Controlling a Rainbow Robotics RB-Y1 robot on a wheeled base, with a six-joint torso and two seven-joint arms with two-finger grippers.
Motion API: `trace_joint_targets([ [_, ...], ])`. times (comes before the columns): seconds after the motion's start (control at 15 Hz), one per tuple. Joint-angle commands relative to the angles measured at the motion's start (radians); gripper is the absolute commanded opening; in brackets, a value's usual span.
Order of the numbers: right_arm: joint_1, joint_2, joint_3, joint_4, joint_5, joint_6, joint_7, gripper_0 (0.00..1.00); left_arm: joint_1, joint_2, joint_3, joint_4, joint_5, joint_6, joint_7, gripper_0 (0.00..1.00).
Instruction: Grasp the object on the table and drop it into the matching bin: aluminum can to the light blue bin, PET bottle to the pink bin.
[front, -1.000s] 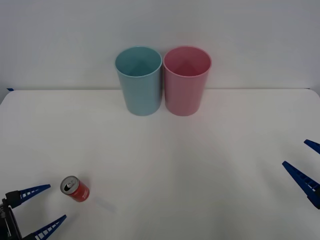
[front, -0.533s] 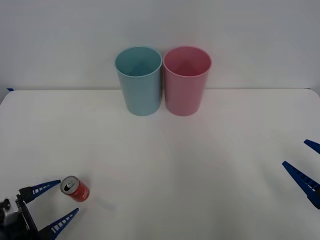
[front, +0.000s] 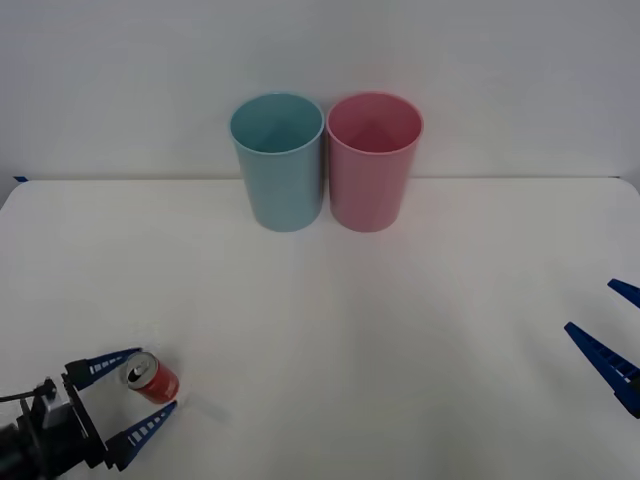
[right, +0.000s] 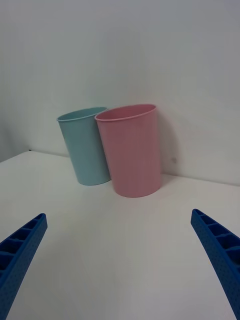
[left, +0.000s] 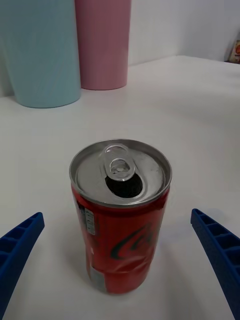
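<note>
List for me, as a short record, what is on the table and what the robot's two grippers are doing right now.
can: small red aluminum can with an opened silver top, upright at the table's near left
table: plain white table
bins: light blue bin and pink bin side by side at the far edge
left gripper: left gripper open, a finger on each side of the can, no contact seen
right gripper: right gripper open, idle at the table's right edge

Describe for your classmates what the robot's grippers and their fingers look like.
The left gripper has two blue, ribbed fingers that taper to points, mounted on a black body with a thin black cable. The right gripper has the same blue, pointed fingers, their surfaces patterned with small square cells.
</note>
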Motion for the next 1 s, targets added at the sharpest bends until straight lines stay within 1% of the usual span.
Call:
trace_joint_targets([
  [0.07, 0.000, 0.000, 0.000, 0.000, 0.000, 0.000, 0.000, 1.00, -0.012, -0.025, -0.005, -0.001, -0.008, 0.007, 0.000, 1.00],
  [0.33, 0.000, 0.000, 0.000, 0.000, 0.000, 0.000, 0.000, 1.00, -0.023, -0.049, 0.004, 0.000, -0.030, 0.009, 0.000, 1.00],
  [0.4, 0.000, 0.000, 0.000, 0.000, 0.000, 0.000, 0.000, 1.00, -0.023, -0.049, 0.004, 0.000, -0.031, 0.009, 0.000, 0.90],
  [0.47, 0.000, 0.000, 0.000, 0.000, 0.000, 0.000, 0.000, 1.00, -0.025, -0.049, 0.004, 0.000, -0.031, 0.009, 0.000, 0.49],
  [0.53, 0.000, 0.000, 0.000, 0.000, 0.000, 0.000, 0.000, 1.00, -0.025, -0.049, 0.007, -0.001, -0.033, 0.010, -0.006, 0.18],
  [0.6, 0.000, 0.000, 0.000, 0.000, 0.000, 0.000, 0.000, 1.00, -0.026, -0.048, 0.016, -0.001, -0.043, 0.009, -0.014, 0.04],
  [0.67, 0.000, 0.000, 0.000, 0.000, 0.000, 0.000, 0.000, 1.00, -0.028, -0.049, 0.027, -0.001, -0.060, 0.009, -0.017, 0.00],
  [0.73, 0.000, 0.000, 0.000, 0.000, 0.000, 0.000, 0.000, 1.00, -0.031, -0.049, 0.035, -0.001, -0.071, 0.009, -0.020, 0.00],
  [1.0, 0.000, 0.000, 0.000, 0.000, 0.000, 0.000, 0.000, 1.00, -0.031, -0.049, 0.039, -0.001, -0.068, 0.009, -0.014, 0.00],
])
